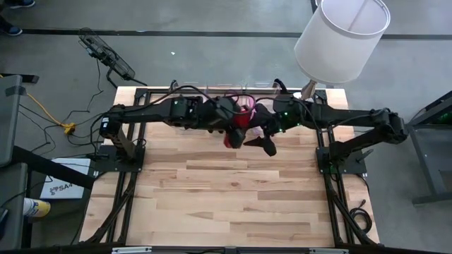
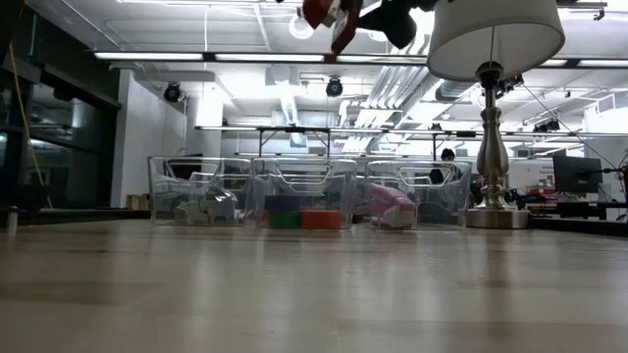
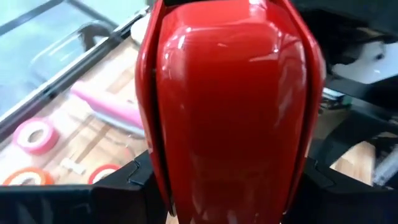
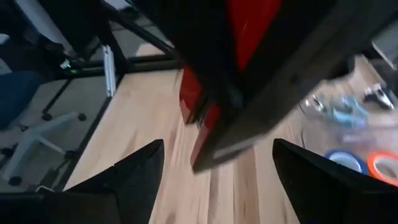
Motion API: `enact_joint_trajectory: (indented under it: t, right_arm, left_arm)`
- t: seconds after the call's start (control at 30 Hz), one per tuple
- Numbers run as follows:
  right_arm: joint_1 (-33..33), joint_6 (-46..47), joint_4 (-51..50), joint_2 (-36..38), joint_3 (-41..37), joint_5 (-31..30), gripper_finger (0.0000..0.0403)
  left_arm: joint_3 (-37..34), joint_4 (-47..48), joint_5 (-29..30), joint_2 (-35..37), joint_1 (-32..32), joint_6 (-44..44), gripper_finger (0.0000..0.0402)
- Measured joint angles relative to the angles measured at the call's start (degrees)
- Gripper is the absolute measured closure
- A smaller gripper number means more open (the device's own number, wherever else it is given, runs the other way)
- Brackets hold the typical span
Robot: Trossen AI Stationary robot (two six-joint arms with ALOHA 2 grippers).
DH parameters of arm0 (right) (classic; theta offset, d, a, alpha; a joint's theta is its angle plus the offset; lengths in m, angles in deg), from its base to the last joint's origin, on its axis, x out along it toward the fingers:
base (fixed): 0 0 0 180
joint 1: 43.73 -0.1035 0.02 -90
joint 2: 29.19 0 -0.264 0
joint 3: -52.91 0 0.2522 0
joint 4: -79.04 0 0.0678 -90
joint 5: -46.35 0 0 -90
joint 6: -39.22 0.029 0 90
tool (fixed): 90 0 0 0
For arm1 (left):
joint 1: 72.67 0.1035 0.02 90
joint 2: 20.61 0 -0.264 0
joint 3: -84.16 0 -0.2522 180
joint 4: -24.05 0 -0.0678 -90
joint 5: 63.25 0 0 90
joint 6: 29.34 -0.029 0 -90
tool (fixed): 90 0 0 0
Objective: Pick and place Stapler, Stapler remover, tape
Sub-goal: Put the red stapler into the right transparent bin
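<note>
Two dark arms meet above the far middle of the wooden worktop, near three clear bins. Left end effector grips a red stapler between its fingers, held high in the air. Right end effector stands spread wide, empty, just beside the stapler. Tape rolls lie in a bin below.

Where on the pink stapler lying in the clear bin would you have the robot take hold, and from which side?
Grip the pink stapler across the middle of its long, narrow body, coming down from above. It seems to lie flat inside the clear bin, whose walls probably block a sideways approach. The left tool already holds the red stapler; the right tool is open.
</note>
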Motion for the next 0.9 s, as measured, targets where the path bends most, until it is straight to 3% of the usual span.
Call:
enact_joint_trajectory:
  t: [0.27,0.53,0.9]
  right_arm:
    - [0.0,-1.3,4.9,0.0,-0.1,6.4,0.0111]
    - [0.3,-1.3,5.0,0.2,-0.1,2.7,0.0111]
    - [3.2,-1.1,1.3,0.2,0.1,2.5,0.0111]
  left_arm:
    - [0.0,-5.0,-1.9,0.2,0.0,-6.2,0.0199]
    - [0.0,-6.0,-1.0,0.2,0.0,-7.9,0.0199]
    - [-0.1,-7.1,-0.8,-0.2,0.0,-7.4,0.0199]
